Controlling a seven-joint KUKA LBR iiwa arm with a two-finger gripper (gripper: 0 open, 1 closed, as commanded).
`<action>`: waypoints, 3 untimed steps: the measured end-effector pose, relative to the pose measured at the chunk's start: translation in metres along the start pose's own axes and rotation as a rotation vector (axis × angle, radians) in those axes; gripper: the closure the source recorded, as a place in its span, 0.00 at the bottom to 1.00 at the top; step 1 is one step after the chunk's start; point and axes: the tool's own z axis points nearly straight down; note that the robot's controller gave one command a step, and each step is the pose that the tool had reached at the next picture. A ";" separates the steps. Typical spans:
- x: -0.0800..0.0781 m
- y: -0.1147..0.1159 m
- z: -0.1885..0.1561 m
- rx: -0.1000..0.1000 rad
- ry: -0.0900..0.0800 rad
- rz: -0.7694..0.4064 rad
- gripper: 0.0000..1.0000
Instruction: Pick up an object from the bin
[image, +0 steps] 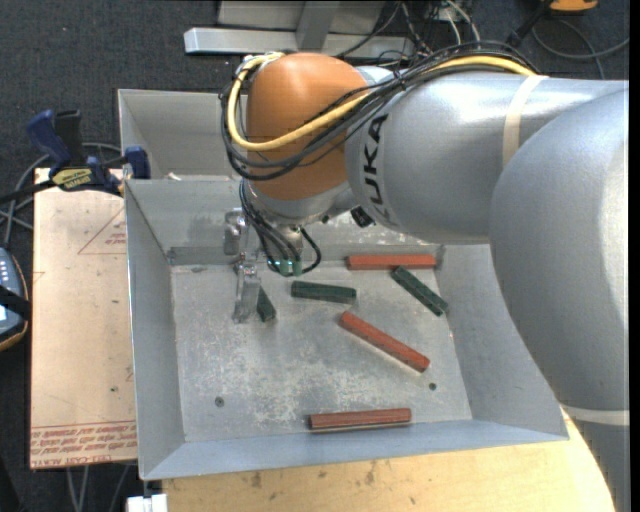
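My gripper (244, 304) hangs low over the left part of the bin floor, under the orange-covered wrist. A short dark green piece (265, 307) stands tilted right beside it on its right, close enough that contact cannot be judged. A dark green stick (323, 292) lies flat a little further right. A red stick (383, 341) lies diagonally to the lower right of that.
Another red stick (392, 262) lies by the back wall, a second dark green stick (420, 290) slants just below it, and a third red stick (360, 419) rests along the front wall. The arm covers the bin's right side.
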 end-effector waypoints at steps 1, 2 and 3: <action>0.002 -0.080 0.068 0.004 0.000 -0.071 0.00; -0.029 -0.073 0.130 -0.002 -0.006 0.147 0.00; -0.031 -0.072 0.126 -0.003 -0.010 0.149 1.00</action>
